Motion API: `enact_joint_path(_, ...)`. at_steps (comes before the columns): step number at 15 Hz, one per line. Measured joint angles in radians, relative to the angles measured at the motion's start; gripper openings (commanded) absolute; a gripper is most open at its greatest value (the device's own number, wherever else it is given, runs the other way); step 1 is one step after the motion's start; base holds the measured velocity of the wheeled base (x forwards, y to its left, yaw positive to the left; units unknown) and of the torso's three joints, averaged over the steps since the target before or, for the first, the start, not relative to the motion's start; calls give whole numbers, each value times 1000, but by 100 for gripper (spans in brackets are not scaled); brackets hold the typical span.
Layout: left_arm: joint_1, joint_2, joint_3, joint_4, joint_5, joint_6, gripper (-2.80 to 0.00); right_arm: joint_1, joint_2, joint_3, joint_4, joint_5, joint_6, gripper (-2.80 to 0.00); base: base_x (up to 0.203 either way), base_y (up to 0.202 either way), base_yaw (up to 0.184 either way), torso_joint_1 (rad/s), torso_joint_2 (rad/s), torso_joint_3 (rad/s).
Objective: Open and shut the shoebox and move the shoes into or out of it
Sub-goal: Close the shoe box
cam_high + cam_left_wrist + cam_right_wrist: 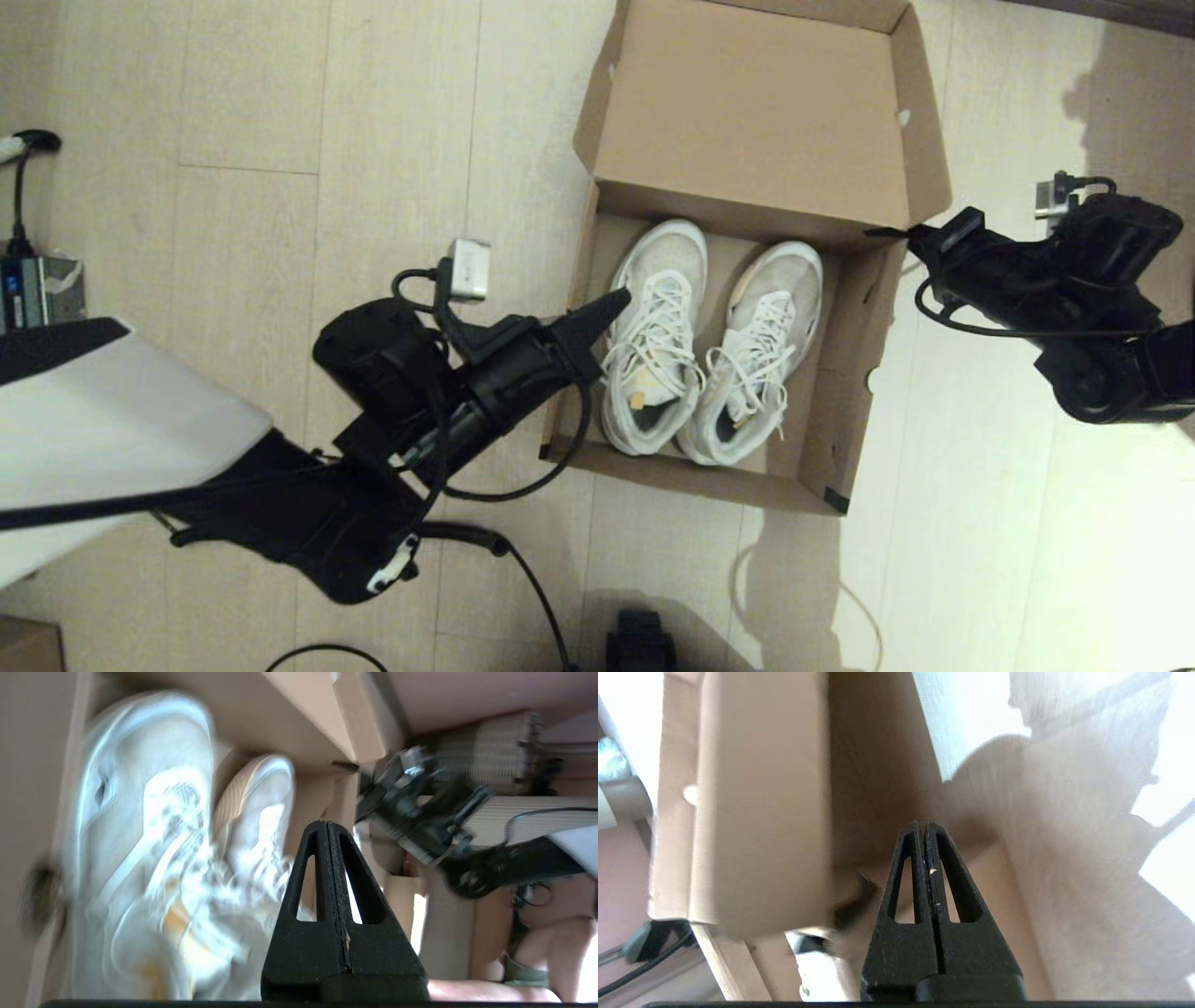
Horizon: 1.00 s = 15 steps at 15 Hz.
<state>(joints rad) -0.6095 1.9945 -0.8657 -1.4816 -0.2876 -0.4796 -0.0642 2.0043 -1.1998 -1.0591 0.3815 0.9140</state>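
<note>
Shoebox: we see its lid flung open toward 12 o'clock, exposing shoes.
Left gripper: fingers pressed together at shoebox's 9 o'clock wall.
Right gripper: pressed together, 3 o'clock.

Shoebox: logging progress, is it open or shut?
Open: the shoebox lid is folded back, and both shoes show inside.

Pale wooden plank floor filled the room; a dark power adapter lay at its left edge, with bright light pooling far from it.
</note>
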Motion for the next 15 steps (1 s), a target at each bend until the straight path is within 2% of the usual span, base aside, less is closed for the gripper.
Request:
enact_joint_path(2,0,-42,68,-38,64,51,-280,-30,-20,8,24,1,-20,-280,0,0,0,0,0,0)
enact_joint_path(4,62,-62,60,-38,84,111,-280,-54,-27,17,49,-1,-97,-280,0,0,0,0,0,0)
enact_joint_path(6,137,-61,-15,-32,84,149,-280,-76,-26,10,84,-8,-171,-280,0,0,0,0,0,0)
enact_joint_path(8,204,-26,-133,-13,69,155,-280,-85,-35,-22,149,-18,-177,-280,0,0,0,0,0,0)
enact_joint_path(10,243,40,-281,11,33,154,-280,-66,-41,-67,207,-56,-161,-280,0,0,0,0,0,0)
enact_joint_path(12,269,135,-443,53,-14,136,-280,-44,-41,-100,215,-92,-88,-280,0,0,0,0,0,0)
enact_joint_path(14,278,227,-608,71,-77,80,-280,-33,-32,-144,216,-116,-1,-280,0,0,0,0,0,0)
enact_joint_path(15,284,274,-697,78,-102,48,-280,-33,-20,-166,216,-136,17,-280,0,0,0,0,0,0)
